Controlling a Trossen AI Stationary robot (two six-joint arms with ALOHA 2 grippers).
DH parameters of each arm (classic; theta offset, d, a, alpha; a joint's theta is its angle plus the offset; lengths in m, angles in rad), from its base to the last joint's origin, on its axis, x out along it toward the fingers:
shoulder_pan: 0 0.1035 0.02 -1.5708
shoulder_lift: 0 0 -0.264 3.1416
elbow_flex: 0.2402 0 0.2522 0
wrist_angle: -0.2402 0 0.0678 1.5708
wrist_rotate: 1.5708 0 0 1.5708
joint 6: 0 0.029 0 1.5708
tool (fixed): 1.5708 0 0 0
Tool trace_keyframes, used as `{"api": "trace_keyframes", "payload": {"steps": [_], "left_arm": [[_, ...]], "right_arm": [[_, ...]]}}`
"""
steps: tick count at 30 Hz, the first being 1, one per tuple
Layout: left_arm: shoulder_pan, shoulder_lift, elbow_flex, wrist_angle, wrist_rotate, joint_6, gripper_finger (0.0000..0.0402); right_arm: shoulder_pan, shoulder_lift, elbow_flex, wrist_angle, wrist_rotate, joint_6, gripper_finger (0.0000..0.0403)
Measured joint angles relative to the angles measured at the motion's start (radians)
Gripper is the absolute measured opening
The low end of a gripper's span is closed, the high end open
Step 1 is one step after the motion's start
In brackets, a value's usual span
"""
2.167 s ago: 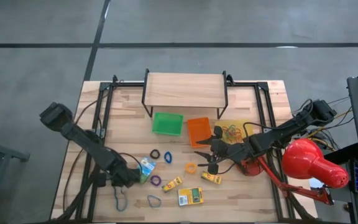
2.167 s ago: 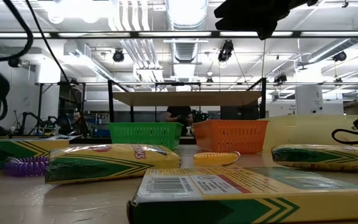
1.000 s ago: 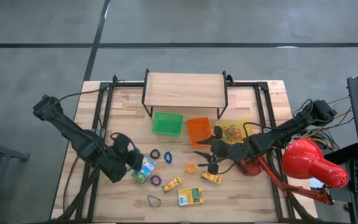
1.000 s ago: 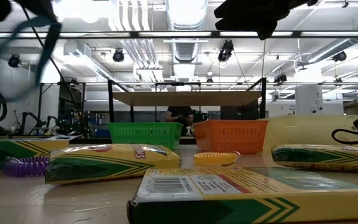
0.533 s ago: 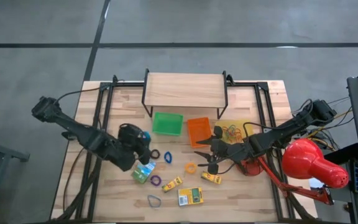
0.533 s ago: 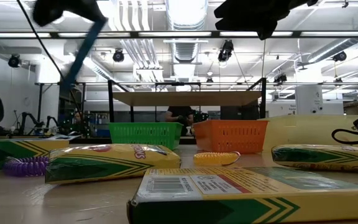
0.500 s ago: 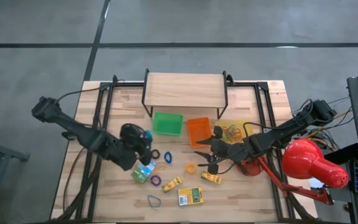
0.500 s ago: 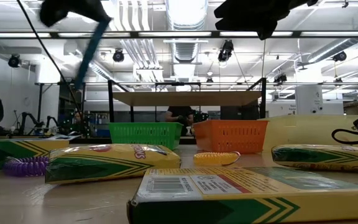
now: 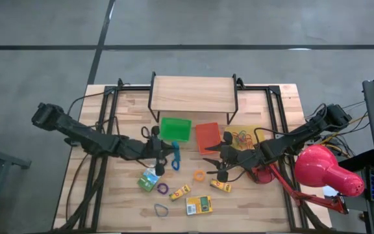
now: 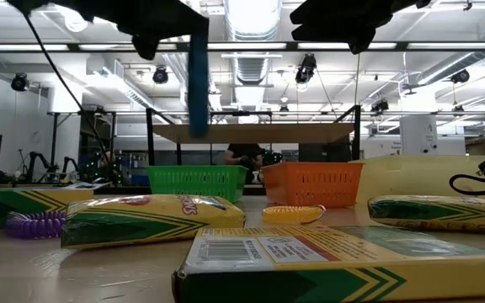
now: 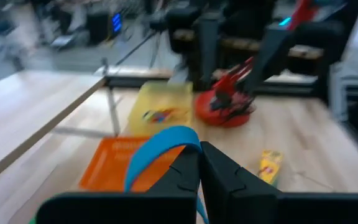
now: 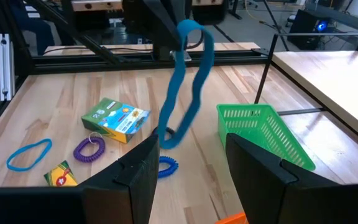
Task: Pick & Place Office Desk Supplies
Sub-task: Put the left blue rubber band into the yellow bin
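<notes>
High view: the left pincer (image 9: 163, 151) is shut tight on a blue rubber-band loop (image 9: 175, 156), which hangs clear above the tabletop (image 9: 265, 201), just short of the green tray (image 9: 175, 129). For a clean drop, the loop is best carried fully over a tray and lowered before release, lest it snag a rim. Further right, the right pincer (image 9: 221, 162) is held partly open and empty, beside the orange tray (image 9: 206, 134)
</notes>
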Motion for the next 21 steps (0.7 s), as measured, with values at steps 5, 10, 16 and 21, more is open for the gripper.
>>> {"api": "trace_keyframes", "payload": {"steps": [5, 10, 16, 21], "left_arm": [[0.085, 0.031, -0.100, 0.234, 0.199, 0.072, 0.0008], [0.152, 0.119, -0.097, 0.295, 0.306, 0.093, 0.0008], [0.174, 0.256, -0.032, 0.311, 0.323, 0.096, 0.0008], [0.177, 0.367, 0.032, 0.314, 0.323, 0.096, 0.0008]], "right_arm": [[0.000, 0.000, 0.000, 0.000, 0.000, 0.000, 0.0183], [0.000, 0.000, 0.000, 0.000, 0.000, 0.000, 0.0183], [0.000, 0.000, 0.000, -0.002, 0.000, 0.000, 0.0183], [0.000, 0.000, 0.000, -0.001, 0.000, -0.001, 0.0183]]}}
